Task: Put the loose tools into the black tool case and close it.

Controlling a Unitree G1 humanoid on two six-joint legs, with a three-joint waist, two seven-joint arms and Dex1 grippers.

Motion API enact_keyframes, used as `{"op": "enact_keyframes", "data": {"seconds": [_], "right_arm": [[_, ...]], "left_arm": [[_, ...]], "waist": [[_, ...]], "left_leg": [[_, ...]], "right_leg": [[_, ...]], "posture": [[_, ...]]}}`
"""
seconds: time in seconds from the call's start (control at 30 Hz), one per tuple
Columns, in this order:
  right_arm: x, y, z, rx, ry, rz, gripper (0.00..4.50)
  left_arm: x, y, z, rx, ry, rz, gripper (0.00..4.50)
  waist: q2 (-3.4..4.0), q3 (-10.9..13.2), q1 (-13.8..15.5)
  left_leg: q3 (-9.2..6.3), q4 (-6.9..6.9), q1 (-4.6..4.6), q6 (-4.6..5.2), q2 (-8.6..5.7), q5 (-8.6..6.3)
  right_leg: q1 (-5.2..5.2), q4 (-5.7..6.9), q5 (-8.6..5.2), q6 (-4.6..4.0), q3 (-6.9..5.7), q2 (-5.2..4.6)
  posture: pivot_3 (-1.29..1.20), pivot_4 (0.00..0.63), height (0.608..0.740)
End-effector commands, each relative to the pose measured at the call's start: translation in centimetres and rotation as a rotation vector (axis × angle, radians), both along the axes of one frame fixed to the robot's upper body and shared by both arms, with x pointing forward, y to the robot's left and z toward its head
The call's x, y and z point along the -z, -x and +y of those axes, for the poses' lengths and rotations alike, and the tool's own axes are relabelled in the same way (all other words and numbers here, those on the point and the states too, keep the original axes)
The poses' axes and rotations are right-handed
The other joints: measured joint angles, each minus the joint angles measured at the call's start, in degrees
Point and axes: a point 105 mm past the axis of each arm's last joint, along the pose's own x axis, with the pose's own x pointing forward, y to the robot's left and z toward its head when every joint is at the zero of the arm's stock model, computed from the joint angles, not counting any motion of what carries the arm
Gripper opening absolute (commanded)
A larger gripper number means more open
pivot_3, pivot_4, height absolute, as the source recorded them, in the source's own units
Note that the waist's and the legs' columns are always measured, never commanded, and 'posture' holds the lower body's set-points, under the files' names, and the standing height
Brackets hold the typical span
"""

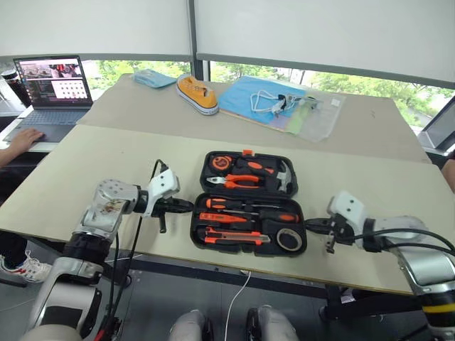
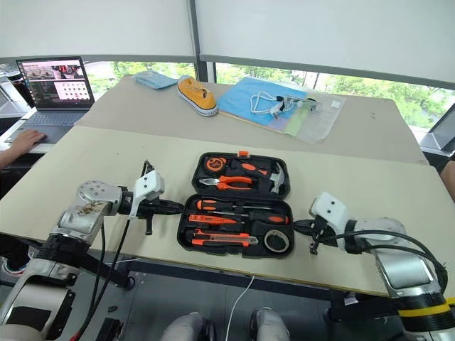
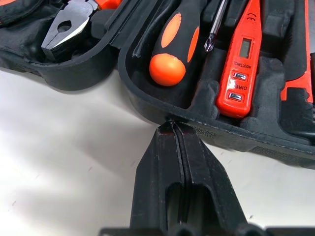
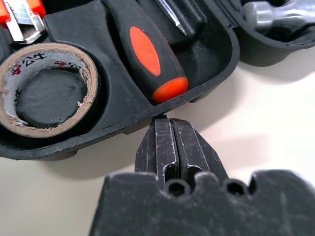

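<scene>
Table (image 1: 85, 163) is the biggest thing here, wide and pale. In the middle of it, near the front edge, lies the case (image 1: 248, 202), wide open and flat. Its long side runs left to right. The far half holds the pliers (image 1: 242, 181), the hammer (image 1: 286, 177) and the round tape measure (image 1: 219, 163). The near half holds the tools that were loose. Two long screwdrivers (image 1: 238, 204) lie there, with the knife (image 1: 234, 236), the slim orange screwdriver (image 1: 222, 218) and the tape roll (image 1: 288, 239). So I think the packing is done and only the closing is left.

The case sits right between the two arms. The left gripper (image 1: 179, 207) points at the left end of the near half. Its fingers (image 3: 170, 162) are pressed tight together and hold nothing, with the tip right at the case wall. The right gripper (image 1: 318, 226) points at the right end of the near half, by the tape roll. Its fingers (image 4: 167, 142) are also squeezed together and hold nothing, and the tip seems to touch the wall.

Both arms are about as near. The hinge looks to run along the middle, left to right. So one half has to swing over the other, likely with a push from both ends.
</scene>
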Motion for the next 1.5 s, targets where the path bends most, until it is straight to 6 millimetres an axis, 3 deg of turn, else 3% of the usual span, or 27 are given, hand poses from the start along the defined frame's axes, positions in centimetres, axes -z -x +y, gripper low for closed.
{"op": "enact_keyframes", "data": {"seconds": [0.03,0.2,0.3,0.37,0.47,0.57,0.63,0.73,0.8,0.93,1.13,1.23,1.5], "right_arm": [[-2.0,1.2,2.8,-0.112,-0.079,-0.056,0.00],[-1.4,1.3,1.6,-0.057,-0.043,-0.056,0.00],[-1.5,1.4,0.2,-0.009,-0.033,-0.036,0.00],[-1.7,1.4,-0.8,0.022,-0.018,-0.029,0.59],[-2.4,0.9,-3.0,0.123,-0.022,-0.002,1.39],[-4.2,-1.5,-4.8,0.296,-0.129,0.009,2.49],[-5.6,-3.4,-4.6,0.370,-0.245,0.034,3.02],[-5.9,-5.2,-3.5,0.424,-0.307,0.098,4.20],[-5.7,-6.4,-2.7,0.455,-0.318,0.132,4.48],[-5.9,-8.9,-1.5,0.529,-0.407,0.184,4.48],[-5.1,-11.4,-0.3,0.621,-0.441,0.243,4.48],[-4.1,-11.8,-0.4,0.649,-0.415,0.262,3.81],[-2.8,-11.3,0.0,0.635,-0.380,0.285,1.01]], "left_arm": [[0.0,1.4,-3.3,0.159,0.027,-0.019,0.07],[0.4,1.4,-2.9,0.150,0.003,-0.023,0.07],[0.3,0.8,-0.8,0.074,-0.013,-0.014,0.07],[0.0,0.4,0.9,0.020,-0.023,0.002,0.00],[-1.0,-0.3,4.3,-0.112,-0.008,0.063,0.69],[-3.4,-2.6,6.3,-0.331,0.112,0.145,1.82],[-4.4,-4.5,6.0,-0.458,0.206,0.224,2.42],[-4.9,-6.3,4.6,-0.579,0.282,0.316,3.63],[-5.1,-7.2,3.4,-0.636,0.331,0.389,3.86],[-4.9,-8.1,1.0,-0.659,0.342,0.442,3.86],[-4.6,-8.9,-0.8,-0.671,0.372,0.461,3.86],[-4.4,-9.2,-1.0,-0.701,0.383,0.457,3.17],[-4.0,-8.9,-1.5,-0.667,0.388,0.478,0.25]], "waist": [[0.00,0.00,-0.08],[0.00,0.00,-0.11],[0.00,0.00,-0.03],[0.00,0.00,-0.01],[-0.02,0.01,-0.38],[-0.12,0.07,-0.94],[-0.18,0.11,-1.08],[-0.19,0.09,-1.01],[-0.18,0.07,-0.97],[-0.18,0.08,-1.50],[-0.17,0.07,-2.10],[-0.17,0.07,-2.09],[-0.11,0.03,-2.32]], "left_leg": [[0.00,0.00,0.04,0.01,0.00,0.00],[-0.07,0.00,0.17,0.03,0.02,-0.01],[-0.08,0.00,0.16,0.05,0.01,-0.02],[-0.08,0.00,0.15,0.06,0.00,-0.02],[-0.08,0.00,0.14,0.07,0.03,-0.02],[-0.06,0.03,0.20,0.08,0.16,-0.02],[-0.08,0.02,0.18,0.13,0.17,0.01],[-0.09,0.01,0.19,0.28,0.16,0.17],[-0.12,0.01,0.20,0.29,0.15,0.17],[-0.02,0.02,-0.08,0.31,-0.03,0.19],[0.14,-0.06,-0.48,0.28,-0.09,0.21],[0.16,-0.08,-0.51,0.28,-0.08,0.21],[0.33,-0.05,-0.11,0.18,-0.09,0.25]], "right_leg": [[0.03,-0.01,0.00,0.00,0.01,0.01],[0.15,-0.01,-0.01,0.02,0.04,-0.09],[0.16,-0.01,-0.01,0.01,0.03,-0.09],[0.15,-0.01,-0.01,0.01,0.03,-0.09],[0.14,-0.03,-0.01,0.01,0.03,-0.08],[0.15,-0.02,-0.01,0.01,0.06,-0.07],[0.14,0.00,0.10,0.03,0.03,-0.06],[0.16,0.02,0.24,0.13,0.04,-0.04],[0.21,0.02,0.24,0.12,0.05,-0.04],[-0.06,0.04,0.37,-0.10,0.09,0.02],[-0.43,0.13,0.51,-0.31,-0.14,0.15],[-0.45,0.11,0.50,-0.30,-0.14,0.13],[-0.27,0.14,0.31,0.07,-0.01,0.04]], "posture": [[0.00,0.150,0.718],[0.00,0.150,0.718],[0.00,0.150,0.718],[0.00,0.150,0.718],[0.00,0.150,0.718],[0.00,0.150,0.718],[0.00,0.150,0.718],[0.00,0.150,0.718],[0.00,0.150,0.718],[0.00,0.150,0.718],[0.00,0.150,0.718],[0.00,0.150,0.718],[0.00,0.150,0.718]]}}
